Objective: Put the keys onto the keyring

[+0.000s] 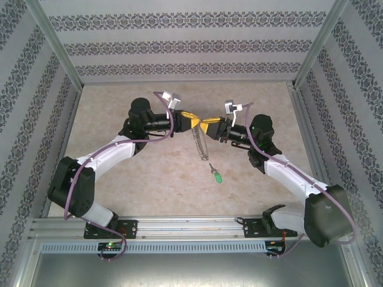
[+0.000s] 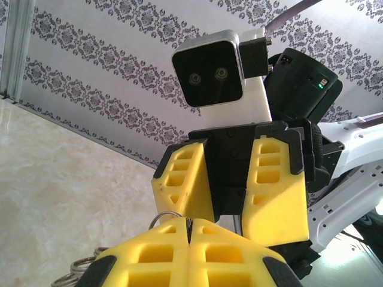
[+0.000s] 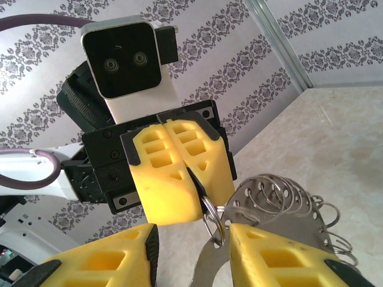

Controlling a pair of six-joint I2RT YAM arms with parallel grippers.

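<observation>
Grips the keyring (image 1: 200, 144) in the left jaws, pressed fully shut, and dangles it over the counter (image 1: 119, 191). Holds the right jaws partly open astride its top, clamping nothing. Leaves the green key (image 1: 218, 176) flat on the counter, near the ring, apart.

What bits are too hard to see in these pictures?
Top view: the key is too small to show its hole.
Top view: the top of the ring hides under the left hand and right hand.
Left wrist view: most of the ring sits behind that hand's yellow fingers and runs off the bottom edge.
</observation>
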